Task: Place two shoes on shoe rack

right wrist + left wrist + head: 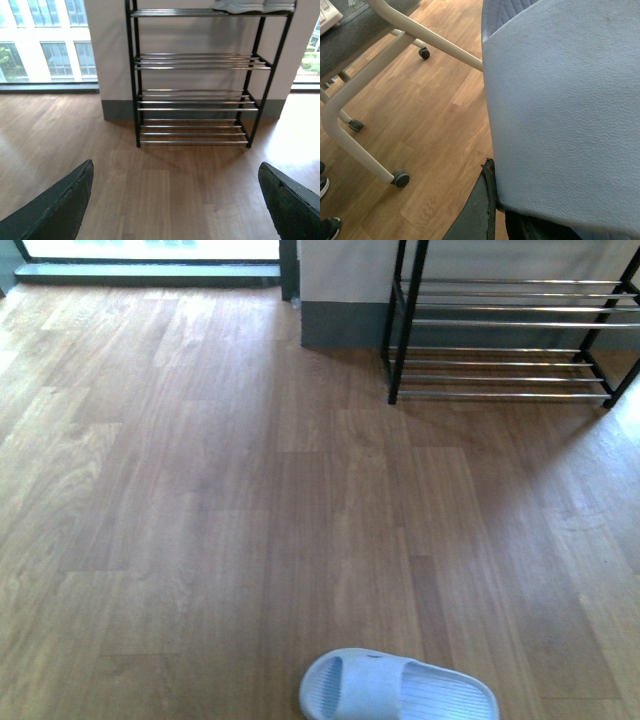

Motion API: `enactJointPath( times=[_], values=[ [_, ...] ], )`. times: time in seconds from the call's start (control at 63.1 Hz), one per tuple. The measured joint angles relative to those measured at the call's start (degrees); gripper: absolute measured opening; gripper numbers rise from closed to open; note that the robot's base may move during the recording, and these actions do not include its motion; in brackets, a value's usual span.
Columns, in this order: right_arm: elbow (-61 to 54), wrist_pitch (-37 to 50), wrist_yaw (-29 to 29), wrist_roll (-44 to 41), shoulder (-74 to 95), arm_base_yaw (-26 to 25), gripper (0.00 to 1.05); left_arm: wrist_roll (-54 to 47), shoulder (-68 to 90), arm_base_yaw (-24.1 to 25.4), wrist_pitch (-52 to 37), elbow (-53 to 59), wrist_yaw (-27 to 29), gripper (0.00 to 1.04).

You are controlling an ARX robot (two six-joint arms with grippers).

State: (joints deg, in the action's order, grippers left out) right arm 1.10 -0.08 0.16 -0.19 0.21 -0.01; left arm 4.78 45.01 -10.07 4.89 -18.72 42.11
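Though only one dark finger point(479, 216) shows in the left wrist view, my left end effector point(492, 207) looks closed on a pale blue slide point(560, 115). The finger lies against the slide's edge, and the slide fills most of that view, well above the floor point(440, 125). I cannot see the opposite finger. Beneath and beyond it stands a white tube frame point(350, 130) on black castors point(401, 177).

My right end effector point(175, 207) is spread wide with nothing in it, one dark finger at each side of its view. It is aimed at the rack point(192, 100), which stands against the wall point(107, 55) with four tiers of chrome bars between black side frames. On the top tier rests a pale sole point(252, 5), cut off by the picture's edge; the three lower tiers are bare.

In the front view neither arm shows. A second slide point(400, 692) lies flat on the wood floor at the near edge, just ahead of me. It is well apart from the rack, whose lower tiers show at the far right.
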Motion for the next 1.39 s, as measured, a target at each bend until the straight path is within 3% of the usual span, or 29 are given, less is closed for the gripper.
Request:
enactJointPath(
  times=[0.364, 0.475, 0.586, 0.776, 1.014, 1.172, 1.394],
  values=[
    [0.0, 0.0, -0.7, 0.0, 0.0, -0.1, 0.96, 0.0, 0.0, 0.0, 0.0, 0.0, 0.3, 0.02],
    [0.1, -0.9, -12.9, -9.4, 5.1, -2.7, 0.96, 0.0, 0.0, 0.0, 0.0, 0.0, 0.2, 0.02],
    [0.0, 8.7, -11.4, -18.4, 19.6, -1.0, 0.96, 0.0, 0.0, 0.0, 0.0, 0.0, 0.1, 0.02],
    [0.7, 35.3, -7.6, -30.5, 54.8, 1.1, 0.96, 0.0, 0.0, 0.0, 0.0, 0.0, 0.1, 0.02],
    [11.4, 61.1, -6.8, -42.6, 105.8, -4.7, 0.96, 0.0, 0.0, 0.0, 0.0, 0.0, 0.1, 0.02],
    [20.1, 66.4, -6.1, -50.6, 132.6, -8.7, 0.96, 0.0, 0.0, 0.0, 0.0, 0.0, 0.1, 0.02],
    [28.3, 65.5, -5.4, -52.5, 146.5, -9.7, 0.96, 0.0, 0.0, 0.0, 0.0, 0.0, 0.1, 0.02]
  ],
)
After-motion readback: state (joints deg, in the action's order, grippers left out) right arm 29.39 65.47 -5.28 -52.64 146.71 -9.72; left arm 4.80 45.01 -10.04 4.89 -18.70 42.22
